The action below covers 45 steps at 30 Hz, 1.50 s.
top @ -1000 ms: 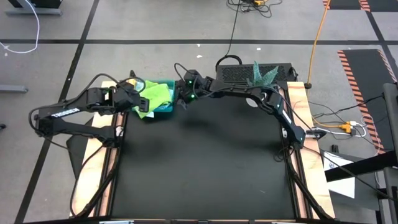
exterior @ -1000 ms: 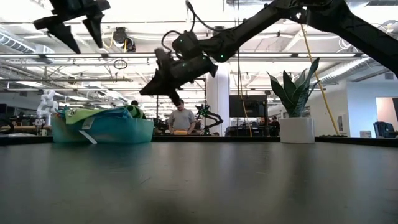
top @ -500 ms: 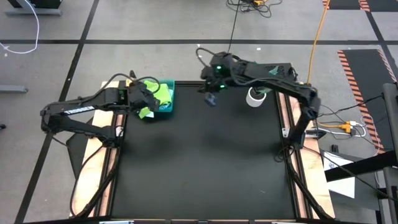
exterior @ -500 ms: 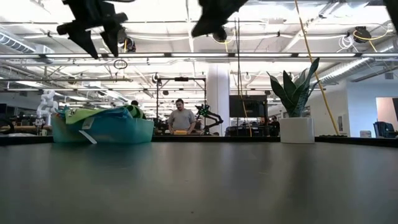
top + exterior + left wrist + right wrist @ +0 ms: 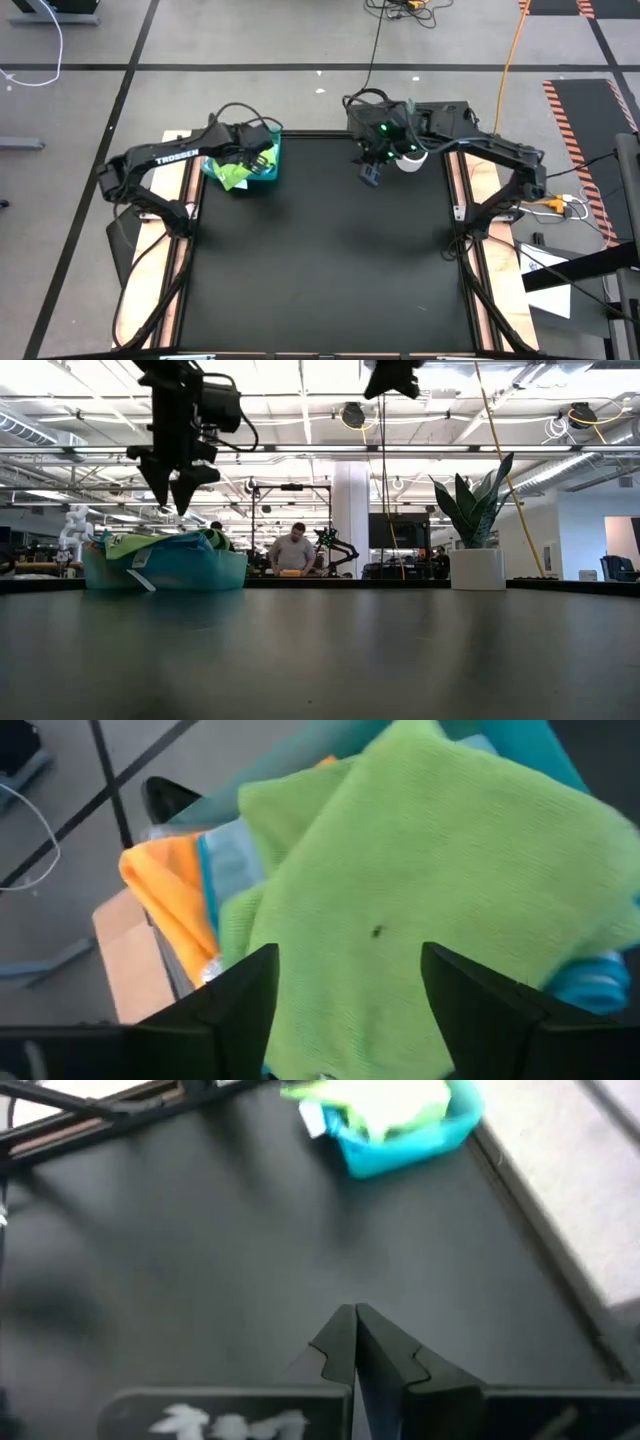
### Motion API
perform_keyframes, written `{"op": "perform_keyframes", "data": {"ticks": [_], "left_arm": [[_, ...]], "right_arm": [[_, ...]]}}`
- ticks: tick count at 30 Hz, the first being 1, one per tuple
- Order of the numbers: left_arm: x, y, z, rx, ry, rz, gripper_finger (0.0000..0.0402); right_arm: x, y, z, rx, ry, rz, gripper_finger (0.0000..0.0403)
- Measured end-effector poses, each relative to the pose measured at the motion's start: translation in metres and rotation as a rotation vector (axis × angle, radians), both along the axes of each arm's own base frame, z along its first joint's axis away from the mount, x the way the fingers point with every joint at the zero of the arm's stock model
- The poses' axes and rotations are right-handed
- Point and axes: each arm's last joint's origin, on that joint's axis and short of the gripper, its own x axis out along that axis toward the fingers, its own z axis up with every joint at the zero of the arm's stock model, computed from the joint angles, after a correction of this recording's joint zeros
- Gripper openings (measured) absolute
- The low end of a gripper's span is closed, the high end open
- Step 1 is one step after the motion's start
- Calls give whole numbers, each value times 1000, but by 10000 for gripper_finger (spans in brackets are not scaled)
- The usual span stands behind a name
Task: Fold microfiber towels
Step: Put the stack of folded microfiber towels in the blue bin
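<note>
Robotics lab: exposed ceiling pipes [image 5: 420,455], background robot arm [image 5: 328,546].

3 towels [image 5: 420,910], 1 tray [image 5: 190,572]

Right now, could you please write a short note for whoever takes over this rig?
Left end effector: open, empty, directly above the green towel topping the tray at the table's far left corner.
Right end effector: shut, empty, raised over the far middle of the table near the potted plant.
Done: nothing; all the towels are in the tray.
Left: pick out and fold each.
</note>
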Motion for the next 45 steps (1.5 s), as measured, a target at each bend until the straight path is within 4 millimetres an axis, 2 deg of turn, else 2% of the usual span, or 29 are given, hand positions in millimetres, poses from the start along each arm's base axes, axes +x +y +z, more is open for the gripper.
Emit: {"op": "perform_keyframes", "data": {"ticks": [6, 13, 21, 26, 30, 36, 45], "left_arm": [[-13, 14, 6, 39, 40, 6, 214], [-37, 45, 9, 29, 115, -18, 178], [-57, 73, 7, -83, -61, -26, 168], [-60, 80, 8, -67, -79, -27, 168], [-62, 79, 3, -165, -100, -98, 168], [-66, 80, -11, -241, 84, -93, 168], [-69, 91, -26, -319, 156, -143, 168]], "right_arm": [[-34, 8, -35, 97, 58, -142, 0], [-59, 16, -80, 186, -84, -258, 0], [-81, 22, -111, 214, -192, -287, 0], [-86, 22, -110, 204, -259, -284, 0], [-91, 17, -104, 188, -300, -302, 0], [-97, 10, -101, 178, -321, -341, 0], [-94, 4, -93, 154, -422, -353, 0]]}}
